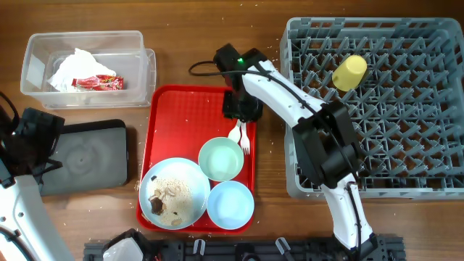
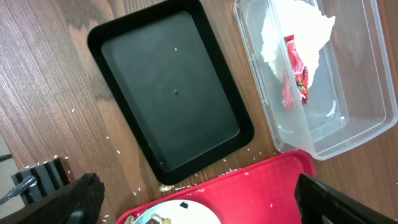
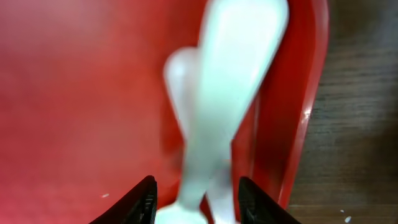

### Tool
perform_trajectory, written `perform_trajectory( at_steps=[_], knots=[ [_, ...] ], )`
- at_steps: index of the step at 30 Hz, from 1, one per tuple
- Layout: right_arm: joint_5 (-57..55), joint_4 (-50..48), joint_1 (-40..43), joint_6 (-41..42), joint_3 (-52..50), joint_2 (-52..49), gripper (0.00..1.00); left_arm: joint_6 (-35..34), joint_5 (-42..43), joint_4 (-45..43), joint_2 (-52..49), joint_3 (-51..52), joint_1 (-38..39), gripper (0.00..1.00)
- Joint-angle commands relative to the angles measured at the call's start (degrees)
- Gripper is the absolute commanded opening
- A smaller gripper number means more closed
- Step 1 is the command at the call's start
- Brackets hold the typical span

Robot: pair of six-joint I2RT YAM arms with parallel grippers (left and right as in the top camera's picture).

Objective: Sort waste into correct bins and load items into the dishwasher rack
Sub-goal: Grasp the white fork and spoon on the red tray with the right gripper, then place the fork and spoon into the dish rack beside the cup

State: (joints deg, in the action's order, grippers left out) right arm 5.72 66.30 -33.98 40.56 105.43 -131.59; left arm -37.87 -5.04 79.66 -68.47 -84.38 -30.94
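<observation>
A white plastic fork (image 1: 243,138) lies on the red tray (image 1: 181,109), by its right rim. My right gripper (image 1: 243,109) is low over the fork's handle. In the right wrist view its partly open fingers (image 3: 196,199) straddle the blurred fork (image 3: 230,93) and are closing on it. The light blue plate (image 1: 181,174) holds beige crumbs (image 1: 174,192) and a dark lump (image 1: 156,205). The mint green bowl (image 1: 221,159) and the light blue bowl (image 1: 230,204) sit beside it. The yellow cup (image 1: 349,72) lies in the grey rack (image 1: 406,145). My left gripper (image 1: 40,141) is wide open and empty (image 2: 205,205).
The clear box (image 1: 36,61) at the back left holds white napkins (image 1: 72,69) and the red wrapper (image 1: 98,82); they also show in the left wrist view (image 2: 292,31) (image 2: 297,74). The black tray (image 1: 90,156) (image 2: 171,93) lies empty beside the red tray. Small crumbs dot the wood.
</observation>
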Motion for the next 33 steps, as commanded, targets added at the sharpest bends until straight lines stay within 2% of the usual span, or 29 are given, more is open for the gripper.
perform_trajectory(
  at_steps=[1,4,7,9,10,17,21,26,29,33],
  knots=[
    [-0.79,-1.44,-0.28,1.46,-2.67,-1.33,0.43,-0.33,-0.39,-0.09,-0.07,0.04,-0.35,1.0],
    [-0.74,-0.87,-0.28,0.17,-1.77,-1.03,0.26,-0.33,-0.39,-0.09,-0.07,0.04,-0.35,1.0],
    [-0.76,1.25,0.09,-1.6,-0.37,0.48,0.18,-0.33,-0.39,-0.09,-0.07,0.04,-0.35,1.0],
    [-0.79,1.68,0.09,-3.13,-0.37,3.32,0.07,-0.33,-0.39,-0.09,-0.07,0.04,-0.35,1.0],
    [-0.76,1.73,0.09,-3.19,-0.37,3.96,0.04,-0.33,-0.39,-0.09,-0.07,0.04,-0.35,1.0],
    [-0.52,1.73,4.72,-9.6,-0.37,12.17,0.04,-0.33,-0.39,-0.09,-0.07,0.04,-0.35,1.0],
    [0.76,1.44,8.55,-15.21,-0.37,13.29,0.04,-0.33,-0.39,-0.09,-0.07,0.04,-0.35,1.0],
    [0.76,0.28,20.02,-23.85,0.13,19.54,0.04,-0.33,-0.39,-0.09,-0.07,0.04,-0.35,1.0],
    [0.76,-2.54,28.87,-32.87,0.11,23.23,0.04,-0.33,-0.39,-0.09,-0.07,0.04,-0.35,1.0],
    [0.35,-5.79,33.16,-37.86,-0.02,22.93,0.08,-0.33,-0.39,-0.09,-0.07,0.04,-0.35,1.0]
  ],
)
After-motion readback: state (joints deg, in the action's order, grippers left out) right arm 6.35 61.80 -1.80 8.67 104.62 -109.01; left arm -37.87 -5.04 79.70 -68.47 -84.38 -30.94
